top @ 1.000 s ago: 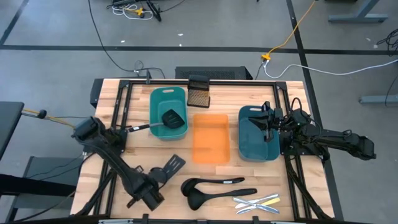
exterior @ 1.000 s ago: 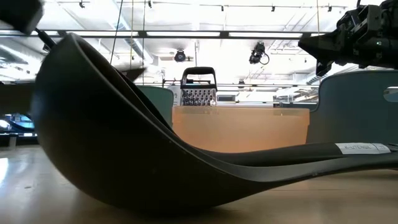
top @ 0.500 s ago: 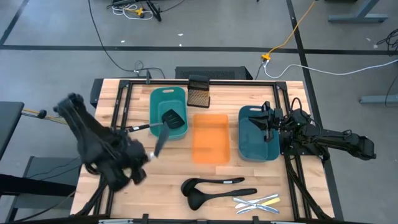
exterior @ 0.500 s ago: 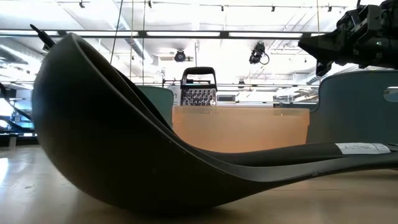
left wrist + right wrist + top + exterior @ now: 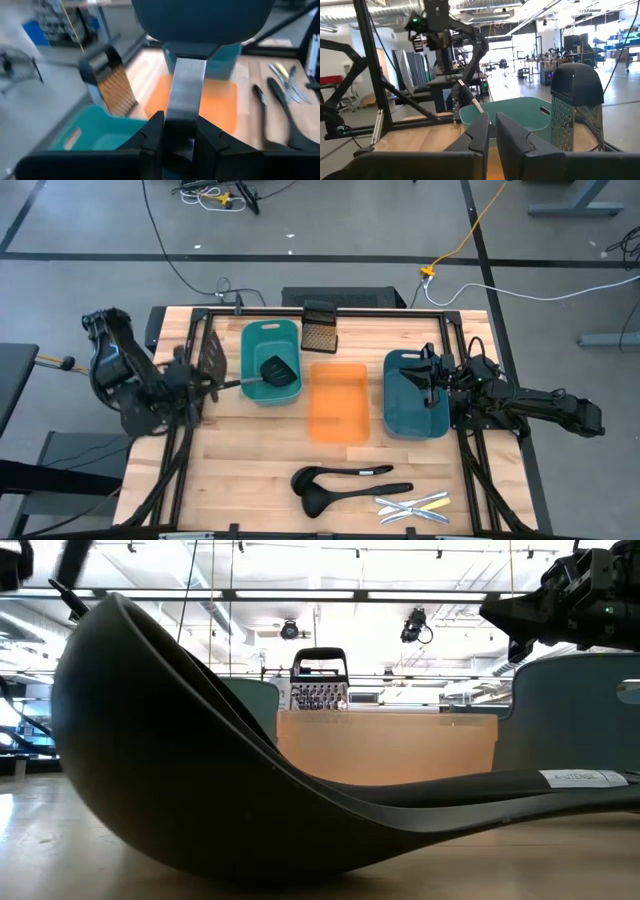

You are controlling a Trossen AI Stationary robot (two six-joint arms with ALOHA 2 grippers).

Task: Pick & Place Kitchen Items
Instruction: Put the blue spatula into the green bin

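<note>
My left gripper (image 5: 188, 383) is raised over the table's left side and is shut on a black-headed spatula (image 5: 212, 354) with a metal handle. The spatula's head (image 5: 200, 20) fills the top of the left wrist view. A second spatula (image 5: 277, 372) lies with its head in the teal tray (image 5: 270, 332) and its handle over the tray's left rim. Two black ladles (image 5: 345, 483) lie near the table's front edge, one looming close in the low view (image 5: 200, 780). Small cutlery pieces (image 5: 413, 505) lie to their right. My right gripper (image 5: 432, 378) hangs shut and empty over the blue tray (image 5: 412, 415). My left gripper pinches the spatula's flat metal handle (image 5: 185, 95) between its two fingers (image 5: 150, 135). The handle runs on past the fingertips, along the fingers, with the black head at its far end. The spatula is lifted clear of the table.
An orange tray (image 5: 338, 402) stands between the teal and blue trays. A dark mesh grater (image 5: 320, 328) stands at the far edge behind them. A black frame (image 5: 200, 330) runs round the table. Bare wood lies at the front left.
My left gripper has risen from the table's front left with the spatula and swung toward the far left edge. The spatula, which lay flat near the front, is now lifted clear with its head raised beside the teal tray.
</note>
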